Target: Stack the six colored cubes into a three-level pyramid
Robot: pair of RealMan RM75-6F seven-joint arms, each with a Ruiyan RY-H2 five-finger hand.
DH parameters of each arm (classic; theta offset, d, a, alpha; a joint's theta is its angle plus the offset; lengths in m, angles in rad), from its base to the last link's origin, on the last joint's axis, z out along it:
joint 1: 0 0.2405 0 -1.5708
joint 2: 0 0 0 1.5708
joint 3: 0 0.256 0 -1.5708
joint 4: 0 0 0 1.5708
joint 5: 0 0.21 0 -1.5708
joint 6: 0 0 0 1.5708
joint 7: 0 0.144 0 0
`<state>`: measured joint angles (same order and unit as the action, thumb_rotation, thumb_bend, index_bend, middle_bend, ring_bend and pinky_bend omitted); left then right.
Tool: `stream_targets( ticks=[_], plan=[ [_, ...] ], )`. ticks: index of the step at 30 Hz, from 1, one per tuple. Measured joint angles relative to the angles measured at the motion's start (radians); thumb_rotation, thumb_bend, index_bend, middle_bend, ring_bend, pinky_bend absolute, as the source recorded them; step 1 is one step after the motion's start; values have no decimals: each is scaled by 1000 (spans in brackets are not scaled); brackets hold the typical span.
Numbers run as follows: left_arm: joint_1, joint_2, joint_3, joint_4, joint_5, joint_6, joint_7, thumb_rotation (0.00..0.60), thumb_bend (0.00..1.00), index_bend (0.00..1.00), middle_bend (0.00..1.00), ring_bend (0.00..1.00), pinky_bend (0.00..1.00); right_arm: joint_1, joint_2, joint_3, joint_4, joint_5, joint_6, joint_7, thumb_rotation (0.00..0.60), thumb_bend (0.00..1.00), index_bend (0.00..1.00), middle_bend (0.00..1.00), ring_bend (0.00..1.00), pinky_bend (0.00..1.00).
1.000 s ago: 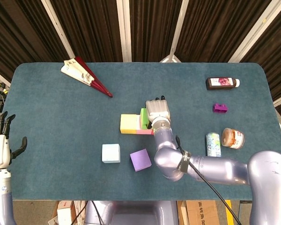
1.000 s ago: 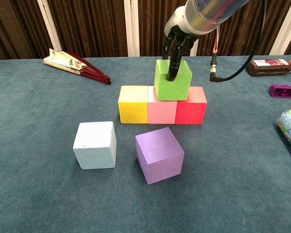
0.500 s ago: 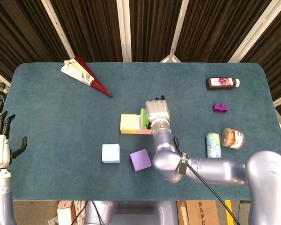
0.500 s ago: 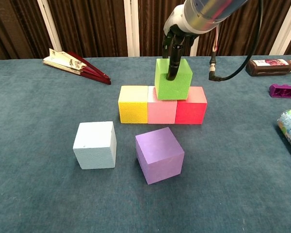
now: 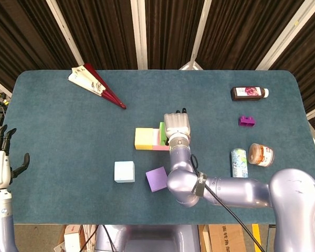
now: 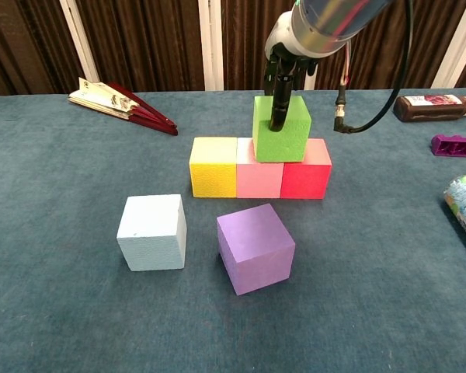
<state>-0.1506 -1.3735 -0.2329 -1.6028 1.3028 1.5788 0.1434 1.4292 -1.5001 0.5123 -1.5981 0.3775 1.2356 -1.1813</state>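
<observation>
Since approx. 1 s ago the green cube (image 6: 281,129) has shifted a bit right and squared up, sitting on the pink cube (image 6: 259,179) and red cube (image 6: 305,179) w/ the right robot hand (image 6: 286,71) still pinching it from above, so level two looks half placed. Light-blue cube (image 6: 152,231) and purple cube (image 6: 255,247) wait nearer the robot than that hand; yellow cube (image 6: 213,167) sits down-left of it. In the head view the hand hides most of green and all of red; left robot hand (image 5: 0,160) idles open, cut off at the surface (image 6: 388,272) edge.
</observation>
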Motion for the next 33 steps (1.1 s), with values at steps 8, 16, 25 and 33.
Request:
stream_targets(
  ticks=[8, 16, 25, 33],
  plan=[
    [1, 1, -1, -2, -3, 0, 1, 600, 481, 150, 21, 0, 0, -1, -17, 15, 14, -1, 11, -11, 600, 264, 351, 283, 150, 0],
    [1, 2, -2, -4, -7, -3, 3, 600, 481, 151, 20, 0, 0, -3, -35, 29, 32, -1, 18, -25, 600, 264, 351, 283, 150, 0],
    [0, 1, -3, -6, -12, -3, 8, 600, 481, 151, 19, 0, 0, -14, -45, 45, 36, -16, 25, -33, 600, 264, 328, 255, 150, 0],
    [1, 2, -3, -8, -14, -4, 10, 600, 481, 151, 19, 0, 0, -20, -49, 55, 37, -12, 29, -48, 600, 263, 320, 247, 148, 0]
  ],
)
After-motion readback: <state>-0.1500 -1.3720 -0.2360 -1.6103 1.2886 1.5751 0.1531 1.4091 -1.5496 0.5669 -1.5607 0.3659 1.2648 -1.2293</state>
